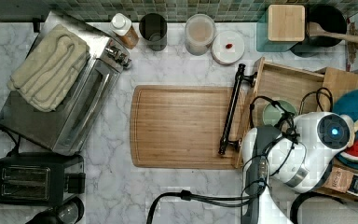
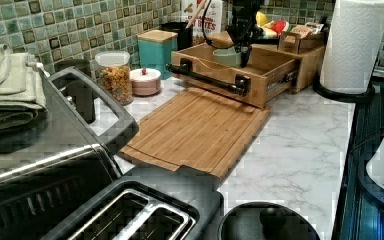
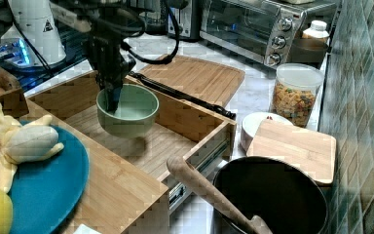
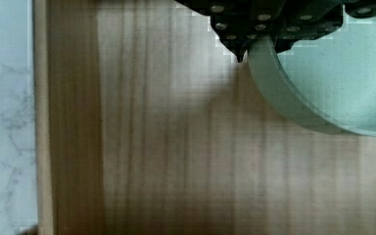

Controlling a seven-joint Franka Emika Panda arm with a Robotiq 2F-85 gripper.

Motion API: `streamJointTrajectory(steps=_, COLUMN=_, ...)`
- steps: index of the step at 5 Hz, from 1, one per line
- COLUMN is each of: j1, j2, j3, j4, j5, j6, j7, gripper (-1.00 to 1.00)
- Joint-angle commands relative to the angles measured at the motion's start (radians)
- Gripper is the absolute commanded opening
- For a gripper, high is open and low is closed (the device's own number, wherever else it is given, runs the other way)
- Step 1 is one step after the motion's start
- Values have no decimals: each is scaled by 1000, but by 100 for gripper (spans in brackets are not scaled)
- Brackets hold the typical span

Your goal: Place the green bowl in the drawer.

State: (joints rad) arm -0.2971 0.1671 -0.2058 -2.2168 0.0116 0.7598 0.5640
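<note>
Right view: green bowl pinched at rim by gripper, above drawer.
If released now, could drop, tip or bounce on wood.

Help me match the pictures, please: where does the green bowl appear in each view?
Top view: green bowl inside the drawer, half under the arm.
Left view: upper middle, in the open drawer.
Right view: left of centre, held by the gripper above the drawer floor.
Wrist view: a corner.
Shared landmark: the drawer's black bar handle.
</note>
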Motion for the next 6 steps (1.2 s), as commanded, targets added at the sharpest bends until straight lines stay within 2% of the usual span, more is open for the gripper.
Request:
streamJointTrajectory(steps=1, j1=-19, j2=0, j3=-38, j4=19, j5=-9, j6=53, j7=68, gripper=-100)
streamJointTrajectory(steps=2, j1=-23, j2=40, j3=-35, j4=25, j5=-3, j6=101, j7=73, gripper=-100)
streamJointTrajectory(steps=3, j1=-20, j2=79, j3=-36, j4=52, j5=51, j6=74, j7=41, gripper=-100)
streamJointTrajectory(steps=5, j1=-2, j2=93, j3=-47, j4=63, j5=34, j6=49, j7=80, gripper=-100)
streamJointTrajectory(steps=6, j1=12, j2=79, j3=-58, j4=76, j5=7, j6=7, j7=124, gripper=100)
